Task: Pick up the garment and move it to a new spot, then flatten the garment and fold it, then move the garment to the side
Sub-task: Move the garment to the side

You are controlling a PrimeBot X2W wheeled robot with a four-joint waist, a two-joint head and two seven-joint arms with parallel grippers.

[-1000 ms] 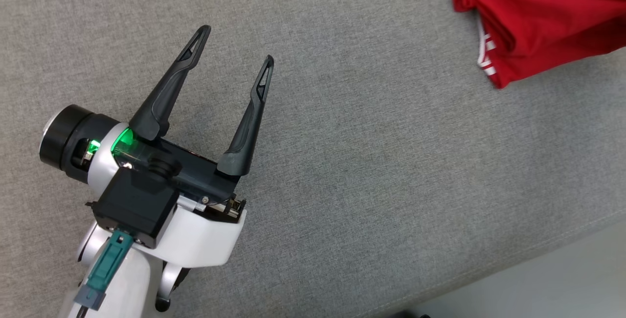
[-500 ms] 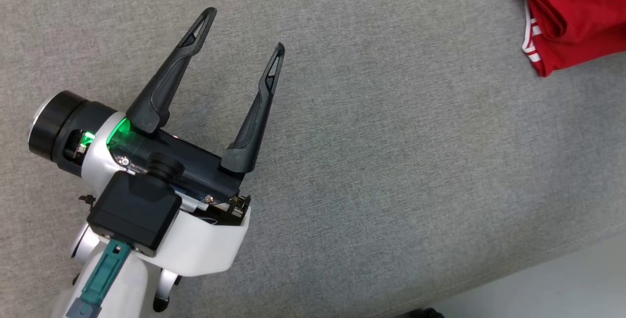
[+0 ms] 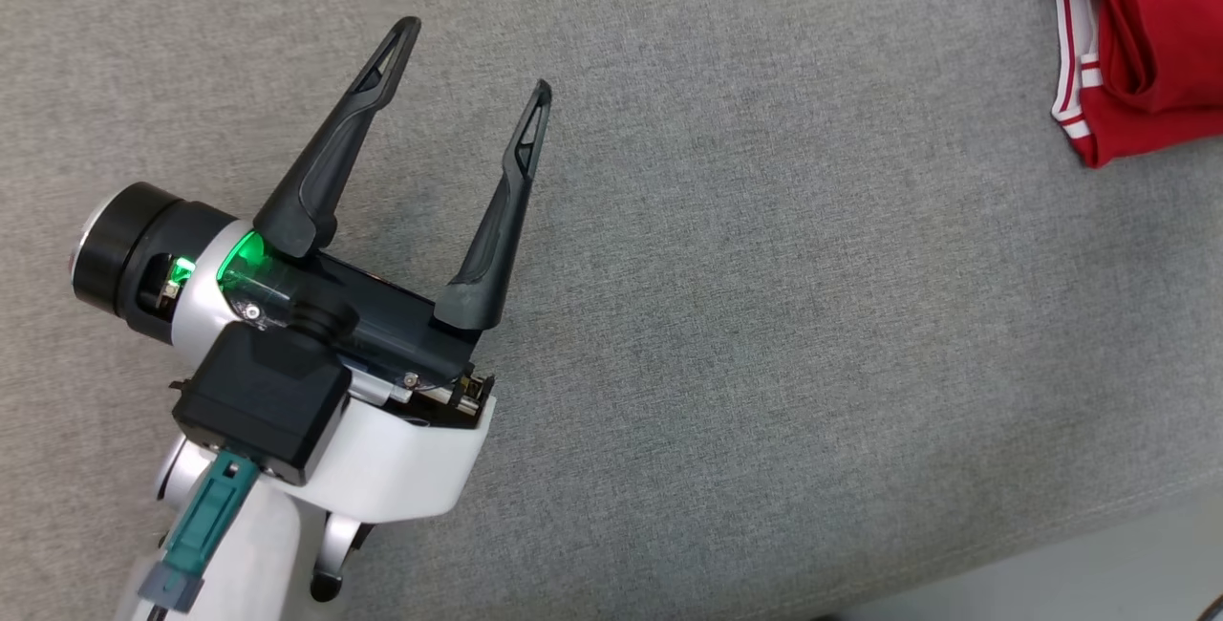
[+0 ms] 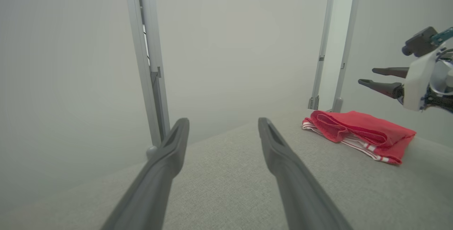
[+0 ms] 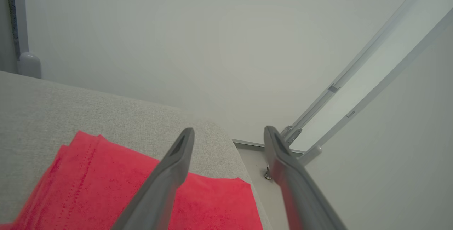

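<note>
Even, diffuse light; crisp head view, milky haze in both wrist views.

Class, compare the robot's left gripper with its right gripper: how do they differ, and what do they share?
The left gripper hangs over bare grey surface, away from the red garment; the right gripper hangs above that garment. The left gripper is far from the surface's corner; the right gripper is near it. Both are open and empty.
</note>
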